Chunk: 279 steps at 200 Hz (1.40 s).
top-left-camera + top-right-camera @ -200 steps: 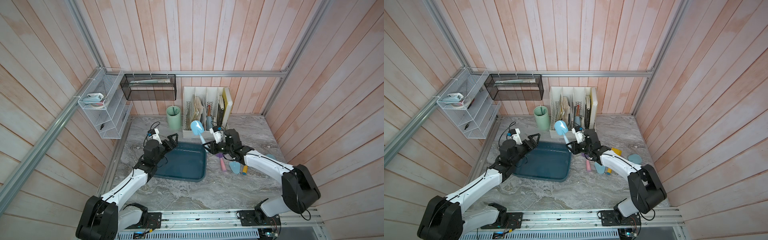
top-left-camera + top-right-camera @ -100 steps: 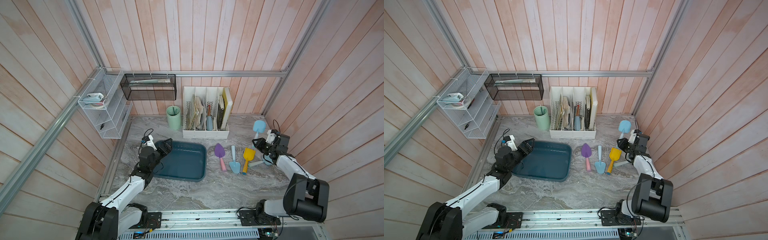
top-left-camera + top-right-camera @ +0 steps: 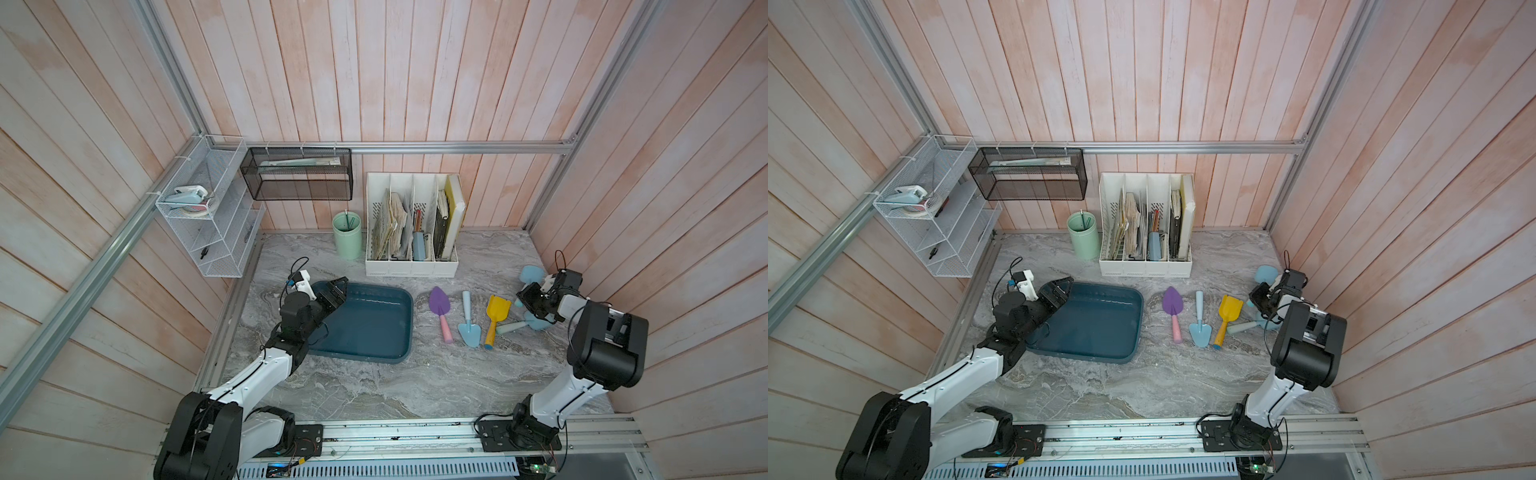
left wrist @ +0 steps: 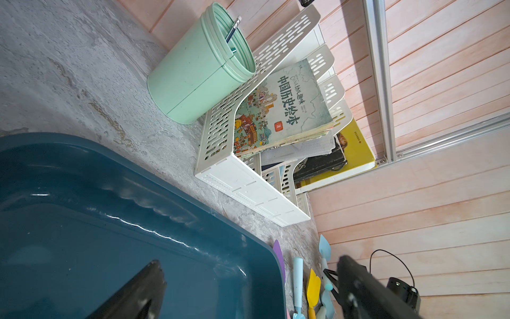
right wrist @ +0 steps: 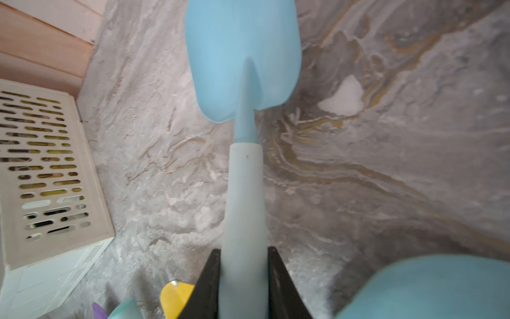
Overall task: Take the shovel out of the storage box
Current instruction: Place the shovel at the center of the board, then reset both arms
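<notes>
Shovel (image 5: pixel 242 55) out of the box (image 3: pixel 365 328), held in the right claw (image 5: pixel 244 276)

Right claw closed on the shovel's handle, blade pointing away from it, over the far right of the desk (image 3: pixel 374 395) and well apart from the box; whether the blade touches the desk cannot be told. Gripping the handle leaves the blade free, which suits laying it down, probably by the row between box and claw: purple shovel (image 3: pixel 439 305), trowel (image 3: pixel 469 328), yellow shovel (image 3: pixel 496 311), pale shovel (image 3: pixel 511 327) partly under the arm. Left claw (image 3: pixel 334 291) spread wide, gripping nothing, over the box's far left corner, perhaps to steady it. Box: nothing showing inside. Organiser (image 3: pixel 411 266): books. Cup (image 3: pixel 347 241): a pencil. Mesh basket (image 3: pixel 297 178): flat items, unclear
</notes>
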Available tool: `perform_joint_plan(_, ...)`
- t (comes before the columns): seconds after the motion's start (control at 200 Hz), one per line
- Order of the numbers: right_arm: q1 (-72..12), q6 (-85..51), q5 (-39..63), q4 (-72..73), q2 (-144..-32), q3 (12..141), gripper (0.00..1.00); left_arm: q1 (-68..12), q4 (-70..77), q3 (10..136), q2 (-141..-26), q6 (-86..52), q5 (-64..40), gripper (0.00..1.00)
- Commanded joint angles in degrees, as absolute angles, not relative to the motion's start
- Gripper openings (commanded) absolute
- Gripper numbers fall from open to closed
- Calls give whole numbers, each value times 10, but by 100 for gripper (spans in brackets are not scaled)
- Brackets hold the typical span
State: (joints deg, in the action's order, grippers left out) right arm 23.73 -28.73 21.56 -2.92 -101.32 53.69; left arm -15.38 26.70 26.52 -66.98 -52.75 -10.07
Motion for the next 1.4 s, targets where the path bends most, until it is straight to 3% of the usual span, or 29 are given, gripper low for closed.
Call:
perform_joint_plan(0.0,236,-289,218,-29,-1034,542,0,-151,273,264,-676,-521,-108,100)
perform_joint_plan(0.17,236,-291,227,-6,-1034,520,0,-151,275,266,-685,-521,-110,100)
perform_joint_plan(0.465,235,-289,191,-56,-996,530,54,-150,233,293,-685,-491,-108,100)
perform_joint_plan(0.51,234,-287,179,-65,-979,533,59,-150,204,308,-682,-472,-101,100)
perform_joint_plan(0.725,220,-263,126,-123,-874,572,68,-141,33,401,-638,-320,-12,100)
perform_joint_plan(0.755,211,-250,119,-126,-853,578,84,-137,8,415,-633,-288,3,100)
perform_joint_plan(0.815,185,-230,96,-115,-801,580,87,-131,-41,439,-626,-234,76,100)
perform_joint_plan(0.855,168,-223,86,-88,-761,568,98,-127,-50,441,-621,-198,118,100)
perform_joint_plan(1.095,131,-248,35,145,-607,398,98,-110,153,283,-581,-55,196,100)
perform_joint_plan(1.265,64,-150,-87,477,-543,170,98,-107,379,146,-612,-23,178,100)
perform_joint_plan(1.39,33,-108,-159,430,-591,184,98,-107,486,115,-681,-5,199,100)
